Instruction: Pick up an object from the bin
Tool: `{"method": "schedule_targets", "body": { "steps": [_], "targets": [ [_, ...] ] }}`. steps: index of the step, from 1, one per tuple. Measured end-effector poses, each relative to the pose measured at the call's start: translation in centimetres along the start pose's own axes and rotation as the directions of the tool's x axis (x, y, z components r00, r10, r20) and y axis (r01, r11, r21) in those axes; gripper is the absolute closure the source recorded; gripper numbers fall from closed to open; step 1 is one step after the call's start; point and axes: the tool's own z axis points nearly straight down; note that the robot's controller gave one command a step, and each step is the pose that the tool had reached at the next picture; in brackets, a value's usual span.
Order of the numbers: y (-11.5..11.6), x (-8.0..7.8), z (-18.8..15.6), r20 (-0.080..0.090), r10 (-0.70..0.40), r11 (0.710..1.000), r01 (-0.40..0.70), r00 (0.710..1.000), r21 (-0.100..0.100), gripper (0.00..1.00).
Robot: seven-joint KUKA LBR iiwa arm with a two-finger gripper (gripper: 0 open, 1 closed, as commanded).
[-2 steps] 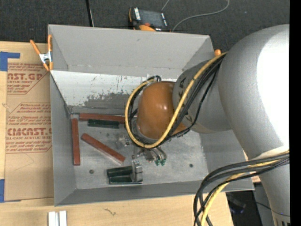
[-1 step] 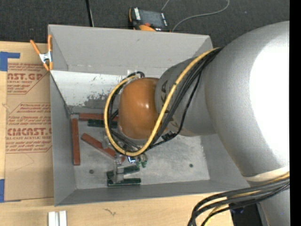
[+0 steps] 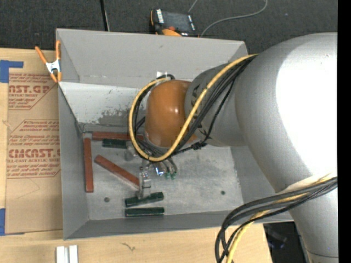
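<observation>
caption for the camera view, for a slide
Gripper low in the grey bin, over a dark green bar near the front wall, red-brown sticks alongside.

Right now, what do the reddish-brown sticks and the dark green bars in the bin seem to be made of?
The reddish-brown sticks look like wood or matte plastic: flat, even colour, no shine. The dark green bars look like plastic, slightly glossy; I cannot be sure. The bin is grey metal, dull and scuffed.
</observation>
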Motion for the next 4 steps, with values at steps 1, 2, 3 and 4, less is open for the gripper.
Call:
{"method": "schedule_targets", "body": {
  "steps": [1, 2, 3, 4],
  "targets": [
    [0.2, 0.1, -0.1, -0.001, -0.003, 1.000, 0.003, 1.000, 0.000, 1.00],
    [0.2, 0.1, -0.1, -0.001, -0.003, 1.000, 0.003, 1.000, 0.000, 0.00],
    [0.2, 0.1, -0.2, -0.001, -0.003, 1.000, 0.003, 1.000, -0.001, 1.00],
    [6.0, 3.1, -21.7, 0.008, -0.143, 0.990, 0.143, 0.990, -0.002, 1.00]
  ]
}}
